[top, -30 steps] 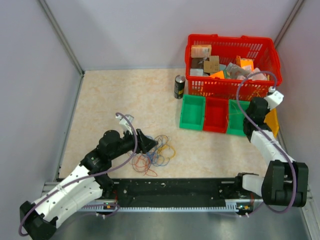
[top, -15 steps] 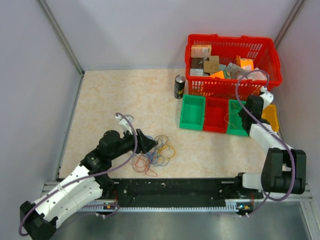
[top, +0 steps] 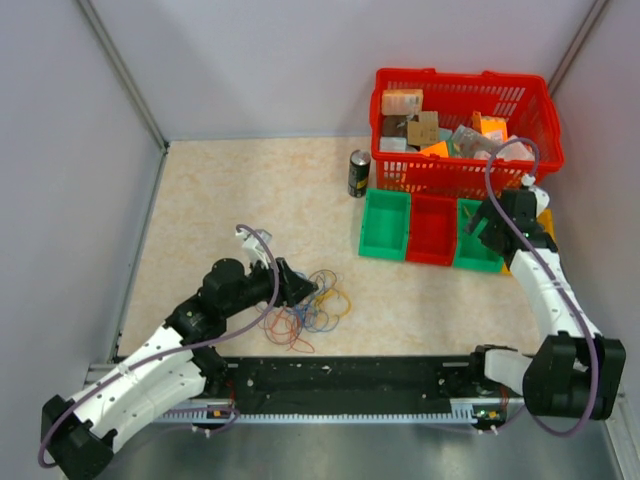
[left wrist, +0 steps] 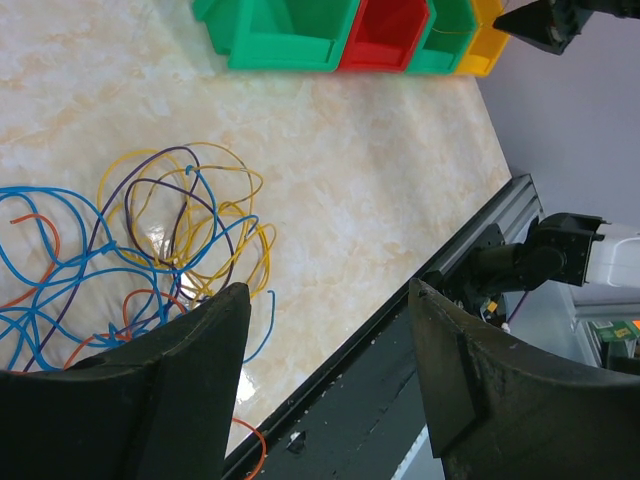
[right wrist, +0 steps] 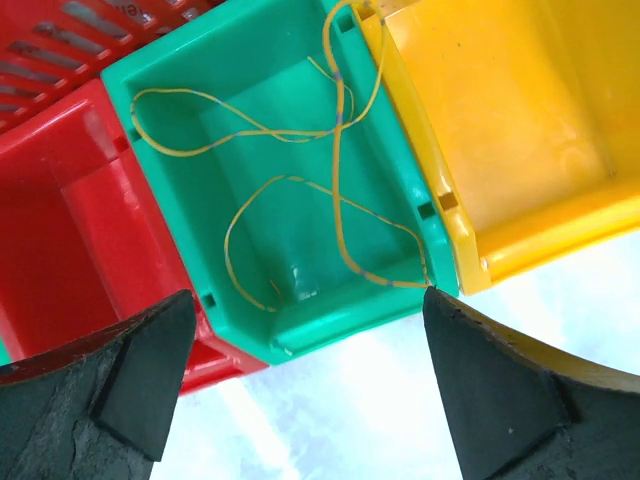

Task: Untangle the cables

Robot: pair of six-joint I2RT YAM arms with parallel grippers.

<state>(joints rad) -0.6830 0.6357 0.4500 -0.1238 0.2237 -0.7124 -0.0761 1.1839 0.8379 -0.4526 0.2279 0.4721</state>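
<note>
While the right hand (right wrist: 300, 325) gapes empty above the green bin (right wrist: 180, 200) holding a yellow cable (right wrist: 340, 180), the left hand (left wrist: 325, 300) hovers open, empty, over tangled cables (left wrist: 150, 230) left of it.

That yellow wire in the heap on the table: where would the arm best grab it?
Probably the yellow wire's outer loop, on the side facing the green bin, where it lies clear of the blue wires. Come straight down with the open left gripper, jaws astride the strand, as it lies flat.
</note>
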